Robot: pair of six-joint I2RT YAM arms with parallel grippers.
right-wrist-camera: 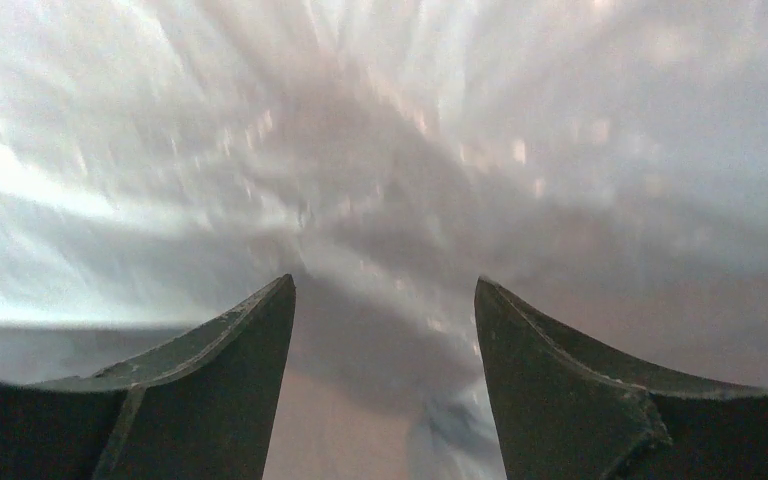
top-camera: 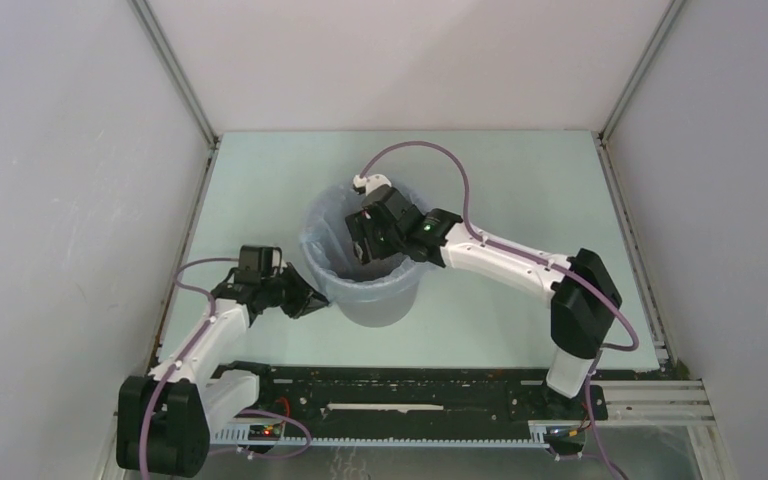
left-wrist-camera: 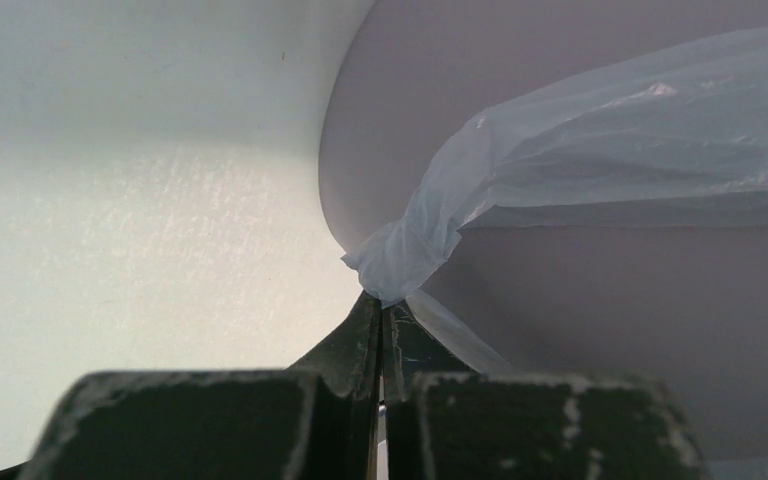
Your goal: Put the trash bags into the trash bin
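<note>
The round grey trash bin (top-camera: 390,300) stands at the table's middle. The pale-blue trash bag (top-camera: 322,250) lines its inside and folds over its rim. My left gripper (top-camera: 312,298) is beside the bin's left wall, shut on a bunched edge of the bag (left-wrist-camera: 400,262) that hangs outside the bin (left-wrist-camera: 610,330). My right gripper (top-camera: 362,250) reaches down inside the bin's mouth. Its jaws are open, with blurred crinkly bag film (right-wrist-camera: 380,180) close in front of them and nothing held between its fingertips (right-wrist-camera: 385,290).
The pale-green table top (top-camera: 520,180) is enclosed by white walls at the back, left and right. A black rail with cables (top-camera: 410,400) runs along the near edge between the arm bases.
</note>
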